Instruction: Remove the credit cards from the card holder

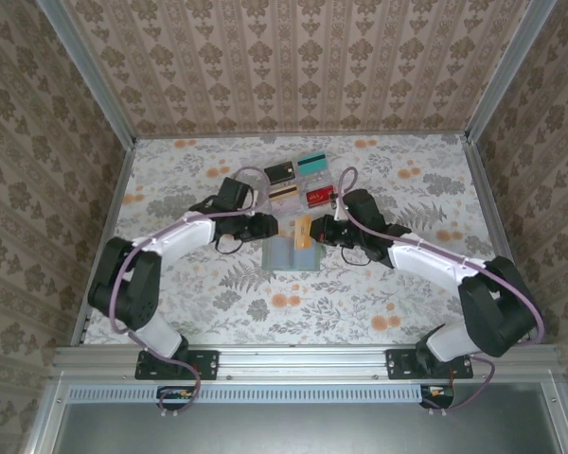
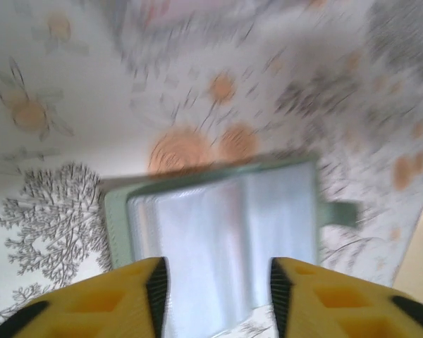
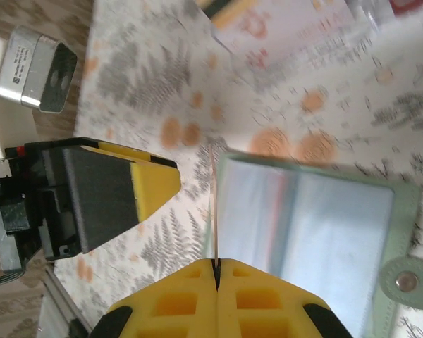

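— Credit card [image 1: 303,230], the orange-yellow one: pinching it, or merely touching?
— Pinching. Pressing the right gripper [image 3: 216,262] fully together on it. Holding it tilted, its face turned up, just at the far edge of the card holder [image 1: 292,255]. Showing as one thin line above the fingertips in the right wrist view. Cannot tell whether touching the pocket or hanging free of it.
— And on the other side?
— Spreading the left gripper [image 2: 215,289] apart, gripping nothing. Hovering by the holder's far left corner, facing the right gripper across the card. Not touching the holder.
— Finding the holder where?
— Lying open and flat, pale pocket side up, at the middle of the worktop [image 1: 407,312]. Sticking a snap tab [image 3: 407,282] out from one side.
— Further out?
— Lying toward the middle of the far edge, close together and apart from the holder: teal card [image 1: 310,161], dark card [image 1: 280,173], red card [image 1: 318,197].
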### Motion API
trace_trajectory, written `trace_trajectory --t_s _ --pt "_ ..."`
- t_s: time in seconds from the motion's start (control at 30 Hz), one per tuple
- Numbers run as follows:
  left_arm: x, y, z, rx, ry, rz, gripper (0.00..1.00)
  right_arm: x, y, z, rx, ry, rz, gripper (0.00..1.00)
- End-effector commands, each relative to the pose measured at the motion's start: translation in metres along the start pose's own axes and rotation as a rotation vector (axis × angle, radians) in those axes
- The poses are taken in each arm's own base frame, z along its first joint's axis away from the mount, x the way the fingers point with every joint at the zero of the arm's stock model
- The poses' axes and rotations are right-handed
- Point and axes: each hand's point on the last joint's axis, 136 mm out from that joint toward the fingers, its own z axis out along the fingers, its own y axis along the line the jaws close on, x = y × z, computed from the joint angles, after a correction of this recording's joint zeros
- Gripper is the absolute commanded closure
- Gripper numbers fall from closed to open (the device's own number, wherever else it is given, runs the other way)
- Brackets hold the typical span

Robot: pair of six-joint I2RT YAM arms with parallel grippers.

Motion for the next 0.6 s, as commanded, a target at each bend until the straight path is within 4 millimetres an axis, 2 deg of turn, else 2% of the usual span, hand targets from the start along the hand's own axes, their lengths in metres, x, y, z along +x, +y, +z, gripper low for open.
trace_trajectory --t_s 0.0,0.17,0.3,0.47,0.5,0.57 --pt "-0.024 -0.032 -0.032 0.15 -0.126 0.0 0.46 -0.032 0.028 -0.023 -0.118 -0.14 -0.008 0.95" --pt "-0.037 -0.069 -0.067 0.337 -0.222 -0.053 0.36 -0.064 0.059 -0.046 -0.305 -0.243 0.052 0.95" --pt "-0.046 -0.099 -0.088 0.539 -0.272 -0.124 0.25 -0.078 0.079 -0.055 -0.417 -0.27 0.096 0.95" --pt "-0.042 -0.114 -0.096 0.599 -0.242 -0.138 0.18 -0.088 0.097 -0.061 -0.529 -0.274 0.138 0.95" --pt "-0.042 -0.117 -0.097 0.614 -0.236 -0.136 0.18 -0.087 0.094 -0.053 -0.53 -0.258 0.158 0.95" --pt "-0.043 -0.126 -0.1 0.656 -0.23 -0.124 0.19 -0.086 0.096 -0.05 -0.555 -0.24 0.177 0.95"
